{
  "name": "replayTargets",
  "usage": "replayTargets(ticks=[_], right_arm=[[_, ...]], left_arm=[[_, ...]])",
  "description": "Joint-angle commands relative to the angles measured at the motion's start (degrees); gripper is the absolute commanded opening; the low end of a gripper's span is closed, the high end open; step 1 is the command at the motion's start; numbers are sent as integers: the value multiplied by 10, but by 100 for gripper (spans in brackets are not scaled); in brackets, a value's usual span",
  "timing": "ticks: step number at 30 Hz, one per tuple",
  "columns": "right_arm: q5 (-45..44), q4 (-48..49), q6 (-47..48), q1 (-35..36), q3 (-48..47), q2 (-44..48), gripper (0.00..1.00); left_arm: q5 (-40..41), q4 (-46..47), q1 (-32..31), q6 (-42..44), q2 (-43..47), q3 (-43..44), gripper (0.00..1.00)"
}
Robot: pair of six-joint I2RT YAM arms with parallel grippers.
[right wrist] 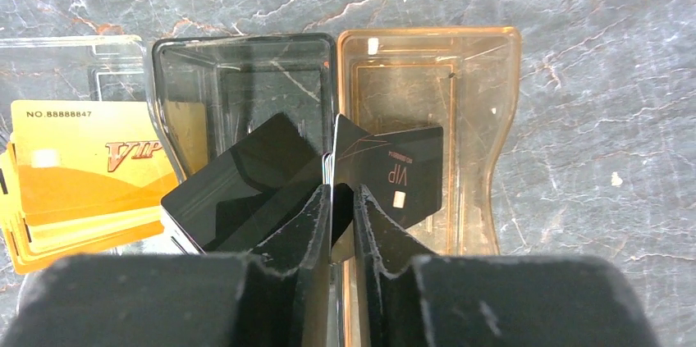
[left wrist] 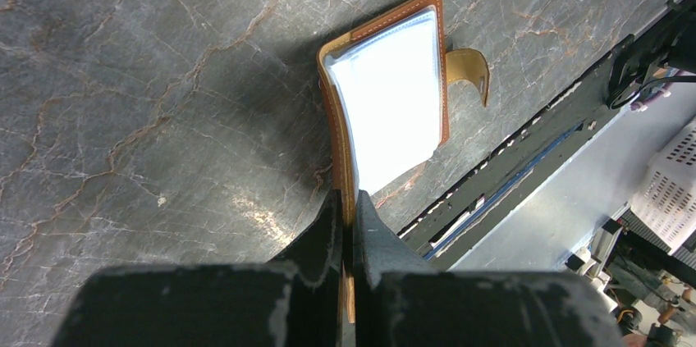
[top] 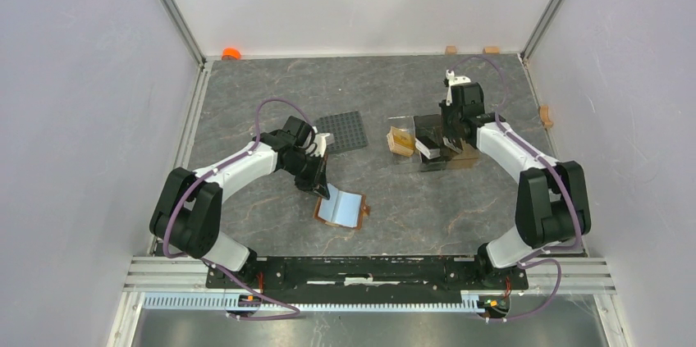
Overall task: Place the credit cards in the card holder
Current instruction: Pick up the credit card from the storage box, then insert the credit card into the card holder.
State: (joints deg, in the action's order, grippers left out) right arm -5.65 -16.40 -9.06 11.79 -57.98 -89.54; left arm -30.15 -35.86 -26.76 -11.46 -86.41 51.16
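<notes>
Your left end effector [left wrist: 349,203] pinches the stitched brown leather card holder [left wrist: 394,101] by its near edge; your right end effector [right wrist: 341,195], angled downward, clamps a glossy black VIP card [right wrist: 394,171].

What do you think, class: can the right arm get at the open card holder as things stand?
Probably yes. The card holder lies open; the left fingers pinch only one edge, and nothing stands between it and the right fingers, which are shut on a black card.
</notes>
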Motion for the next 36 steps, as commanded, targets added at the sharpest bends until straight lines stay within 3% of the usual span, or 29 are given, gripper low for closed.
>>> replayTargets(ticks=[1, 7, 12, 16, 20, 23, 27, 34, 36], right_arm=[[4, -2, -4, 5, -26, 25, 15], [-40, -10, 14, 6, -37, 60, 0], [-47, -19, 34, 7, -59, 125, 0], [36, -55, 36, 7, -83, 166, 0], [212, -76, 10, 8, -64, 198, 0], [337, -45, -51, 21, -1, 233, 0], [433, 75, -182, 66, 136, 293, 0], [413, 258, -332, 186, 325, 326, 0], [392, 286, -353, 205, 360, 325, 0]], left_arm=[[-4, 12, -2, -3, 9, -2, 2], [-27, 37, -2, -43, 16, -11, 2], [-38, 117, -3, -130, 33, -47, 2], [-56, 188, -8, -184, 39, -87, 2], [-67, 250, -35, -207, 38, -118, 2], [-66, 304, -61, -229, 41, -140, 2], [-62, 350, -76, -241, 45, -168, 2], [-39, 356, -85, -229, 53, -199, 8], [-29, 356, -87, -229, 58, -205, 17]])
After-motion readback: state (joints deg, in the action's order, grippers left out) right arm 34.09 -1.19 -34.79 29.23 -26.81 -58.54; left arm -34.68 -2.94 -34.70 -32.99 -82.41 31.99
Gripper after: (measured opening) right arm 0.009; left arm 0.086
